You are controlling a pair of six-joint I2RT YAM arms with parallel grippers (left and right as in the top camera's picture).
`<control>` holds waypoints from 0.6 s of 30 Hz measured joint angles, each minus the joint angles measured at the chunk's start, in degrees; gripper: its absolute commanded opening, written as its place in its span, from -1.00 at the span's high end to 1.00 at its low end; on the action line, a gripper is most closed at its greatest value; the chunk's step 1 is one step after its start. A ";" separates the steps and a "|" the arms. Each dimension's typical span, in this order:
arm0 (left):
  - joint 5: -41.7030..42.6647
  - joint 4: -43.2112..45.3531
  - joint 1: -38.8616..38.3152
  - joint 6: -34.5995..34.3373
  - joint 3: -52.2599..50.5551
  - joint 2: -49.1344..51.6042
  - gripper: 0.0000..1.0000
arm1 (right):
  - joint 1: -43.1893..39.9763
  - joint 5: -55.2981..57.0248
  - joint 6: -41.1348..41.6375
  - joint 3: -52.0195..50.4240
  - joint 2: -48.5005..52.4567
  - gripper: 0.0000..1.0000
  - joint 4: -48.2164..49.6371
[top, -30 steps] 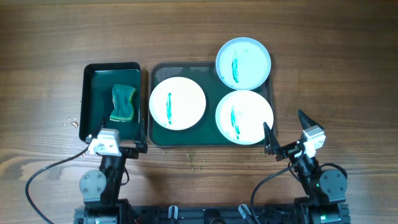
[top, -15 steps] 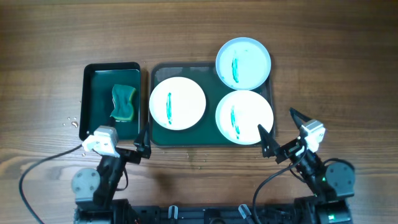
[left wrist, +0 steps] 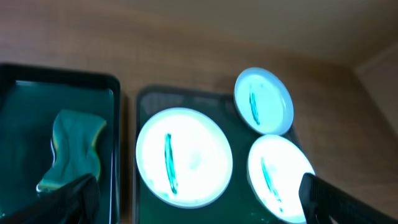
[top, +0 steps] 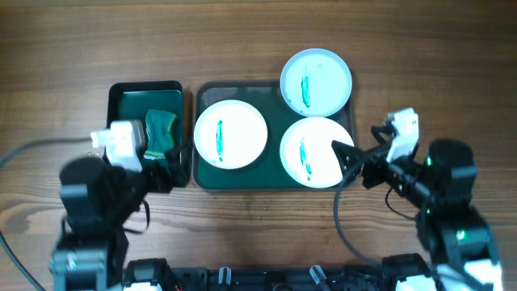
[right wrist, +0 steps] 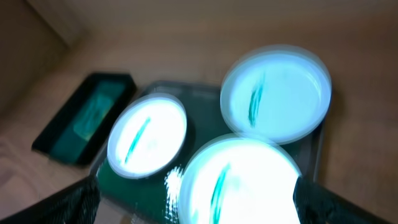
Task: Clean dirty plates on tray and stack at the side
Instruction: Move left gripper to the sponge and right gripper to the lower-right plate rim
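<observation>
Table: a wooden table (top: 65, 48) is seen from overhead, with two trays side by side at its middle.
Large tray: the dark green tray (top: 273, 174) is placed right of centre, its long side running left to right.
Left plate: a white plate (top: 230, 134) is laid flat in the left half of the large tray; a teal streak is marked down its middle.
Near right plate: a second plate (top: 317, 152) is laid in the right half of the large tray, streaked likewise.
Far right plate: a third plate (top: 316, 82) is set over the tray's far right corner and juts past the rim; its near edge is met by the near right plate.
Small tray: a narrower tray (top: 121, 97) is placed just left of the large one, with a green sponge (top: 161, 129) lying in it.
Left gripper: the left gripper (top: 176, 162) is held at the near end of the small tray, beside the sponge; its fingers are spread wide and nothing is held.
Right gripper: the right gripper (top: 355, 137) is held at the large tray's right edge, one fingertip over the near right plate; its fingers are spread wide and nothing is held.
Wrist views: all three plates are seen between each pair of spread fingers; the right wrist view is blurred.
</observation>
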 measured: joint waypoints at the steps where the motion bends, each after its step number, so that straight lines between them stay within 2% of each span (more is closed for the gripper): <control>1: 0.07 -2.45 0.00 0.00 2.49 2.29 -1.00 | 0.00 -0.07 -0.02 2.34 2.27 -0.99 -2.58; 6: 0.44 -15.30 0.00 0.00 15.63 14.21 -1.00 | 0.00 -0.15 -2.23 17.55 16.00 -0.99 -19.50; 9: 0.44 -19.52 0.00 0.00 20.87 19.12 -1.00 | 0.00 -0.15 -4.00 23.98 22.38 -1.00 -23.41; 11: 0.44 -19.93 0.00 0.00 23.28 22.29 -1.00 | 0.00 -0.17 -4.83 26.71 26.18 -0.99 -23.10; 14: 0.48 -19.98 0.00 0.00 23.43 24.41 -1.00 | 0.00 -1.44 -1.75 26.93 28.85 -0.99 -19.41; 18: 0.79 -19.89 0.00 0.00 23.43 26.77 -1.00 | 0.00 -3.06 1.44 26.93 32.02 -0.65 -16.85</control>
